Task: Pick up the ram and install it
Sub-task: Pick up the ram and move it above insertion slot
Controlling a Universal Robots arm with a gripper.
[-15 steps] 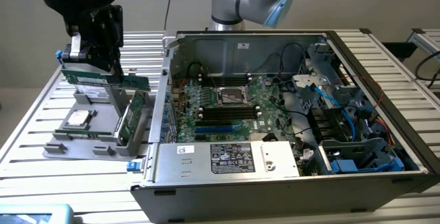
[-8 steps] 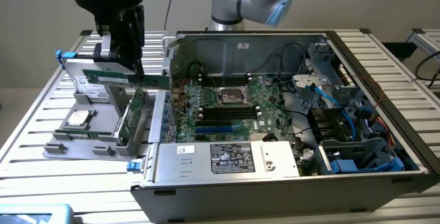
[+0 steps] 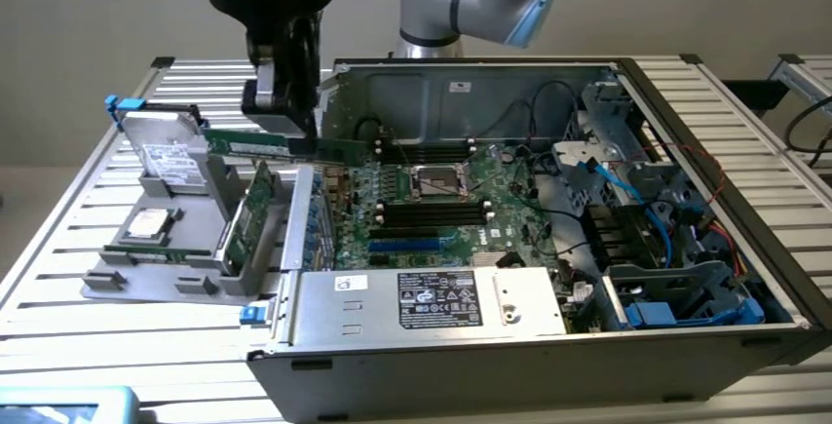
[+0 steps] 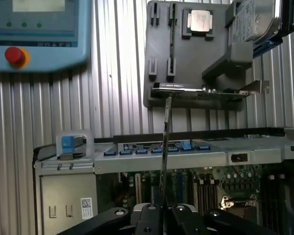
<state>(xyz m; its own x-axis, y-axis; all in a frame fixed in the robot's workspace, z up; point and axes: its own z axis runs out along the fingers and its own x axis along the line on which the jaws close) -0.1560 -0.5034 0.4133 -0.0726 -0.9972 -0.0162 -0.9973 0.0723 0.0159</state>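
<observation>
My black gripper [image 3: 302, 136] is shut on the ram [image 3: 260, 143], a thin green stick held level in the air. It hangs above the gap between the grey parts holder [image 3: 156, 283] and the left wall of the open computer case [image 3: 520, 346]. In the wrist view the ram [image 4: 165, 147] shows edge-on, running out from between the fingers of the gripper [image 4: 162, 215] over the case edge. The motherboard [image 3: 449, 166] lies inside the case, with long black slots [image 3: 435, 214] and a blue slot [image 3: 416, 245] to the exterior view's right of the ram.
The holder carries a hard drive [image 3: 167, 146], a CPU [image 3: 154, 224] and an upright green expansion card [image 3: 253, 214]. A labelled metal box [image 3: 435, 299], cables and drive cages [image 3: 676, 297] crowd the case. A teach pendant [image 4: 39, 34] with a red button lies on the slatted table.
</observation>
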